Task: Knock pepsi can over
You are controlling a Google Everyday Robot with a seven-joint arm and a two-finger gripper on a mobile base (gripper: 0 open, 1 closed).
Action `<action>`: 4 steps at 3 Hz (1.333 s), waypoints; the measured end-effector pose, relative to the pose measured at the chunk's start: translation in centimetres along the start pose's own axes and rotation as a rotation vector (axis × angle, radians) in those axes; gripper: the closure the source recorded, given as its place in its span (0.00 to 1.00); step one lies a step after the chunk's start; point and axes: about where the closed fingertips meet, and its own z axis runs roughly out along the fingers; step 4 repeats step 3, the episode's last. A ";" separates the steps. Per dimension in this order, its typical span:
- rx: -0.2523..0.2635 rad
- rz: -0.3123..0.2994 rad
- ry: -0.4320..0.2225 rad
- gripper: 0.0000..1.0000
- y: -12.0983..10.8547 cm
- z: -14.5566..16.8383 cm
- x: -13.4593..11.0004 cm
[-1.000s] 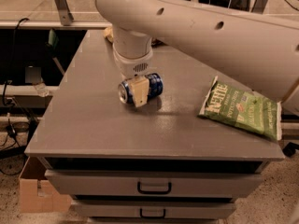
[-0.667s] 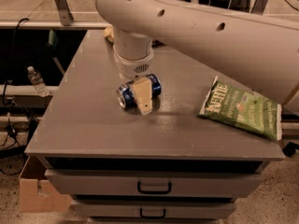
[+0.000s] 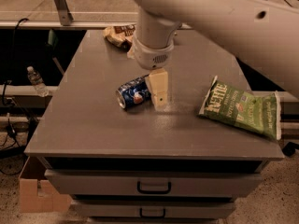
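Observation:
The pepsi can (image 3: 132,94), blue with a silver top and a round logo, lies on its side near the middle of the grey cabinet top (image 3: 93,125), its top pointing to the front left. My gripper (image 3: 158,88) hangs from the white arm right beside the can's right end, one cream finger (image 3: 159,85) touching or nearly touching it. The other finger is hidden.
A green chip bag (image 3: 243,110) lies flat at the right of the cabinet top. A brown snack bag (image 3: 119,34) lies at the back, partly behind the arm. A water bottle (image 3: 36,81) is on a grey ledge and a cardboard box (image 3: 39,190) is on the floor at the left.
The arm has moved up a little. The gripper finger has shifted a little to the right of the can, which stays lying on its side.

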 end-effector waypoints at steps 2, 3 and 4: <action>0.102 0.234 -0.284 0.00 0.2 -6.5 11.4; 0.181 0.239 -0.381 0.00 -1.6 -10.0 10.7; 0.181 0.239 -0.381 0.00 -1.6 -10.0 10.7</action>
